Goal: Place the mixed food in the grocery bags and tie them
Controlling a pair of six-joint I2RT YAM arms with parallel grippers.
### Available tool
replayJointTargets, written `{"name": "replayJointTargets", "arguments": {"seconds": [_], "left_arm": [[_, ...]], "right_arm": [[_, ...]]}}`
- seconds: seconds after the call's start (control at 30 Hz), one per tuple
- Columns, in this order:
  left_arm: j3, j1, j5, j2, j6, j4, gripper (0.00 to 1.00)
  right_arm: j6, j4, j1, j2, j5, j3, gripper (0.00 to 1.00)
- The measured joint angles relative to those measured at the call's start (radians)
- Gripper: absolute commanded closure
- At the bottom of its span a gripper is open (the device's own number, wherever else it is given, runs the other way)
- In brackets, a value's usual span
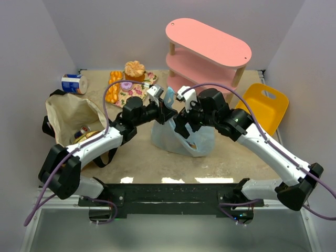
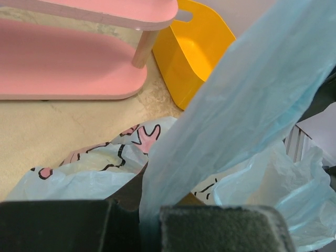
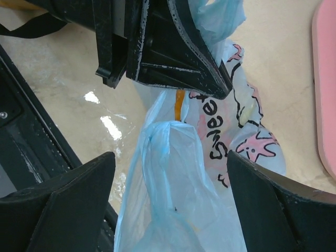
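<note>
One blue bag handle (image 2: 236,105) between left fingers (image 2: 220,230)

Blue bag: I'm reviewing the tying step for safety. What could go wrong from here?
The left gripper pinches a thin, taut handle; it might tear or slip free.
The right gripper is open around the bunched bag; closing might catch only part of it.
The grippers are close together, so they could collide.
</note>
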Motion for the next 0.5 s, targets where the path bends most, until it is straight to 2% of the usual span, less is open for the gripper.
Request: {"name": "replayJointTargets", "arguments": {"seconds": [0.03, 0.17, 0.27, 0.3, 0.37, 0.4, 0.5], "left_arm": [[0.004, 0.000, 0.000, 0.000, 0.001, -0.006, 1.00], [0.031, 0.000, -0.001, 0.002, 0.003, -0.044, 1.00], [0.042, 0.000, -0.002, 0.002, 0.004, -0.066, 1.00], [0.045, 0.000, -0.001, 0.003, 0.004, -0.074, 1.00], [0.055, 0.000, -0.001, 0.008, 0.005, -0.093, 1.00], [0.060, 0.000, -0.002, 0.011, 0.009, -0.101, 1.00], [0.100, 0.001, -0.013, 0.028, 0.033, -0.163, 1.00]], "right_arm": [[-0.002, 0.005, 0.000, 0.008, 0.000, 0.000, 0.23], [0.002, 0.031, 0.000, 0.013, -0.001, -0.026, 0.37], [0.005, 0.043, 0.000, 0.018, -0.012, -0.029, 0.65], [0.007, 0.051, 0.000, 0.019, -0.013, -0.029, 0.82], [0.012, 0.058, 0.000, 0.025, -0.012, -0.027, 0.90], [0.021, 0.057, 0.000, 0.028, -0.008, -0.023, 0.97], [0.047, 0.051, 0.000, 0.029, 0.041, 0.011, 1.00]]}}
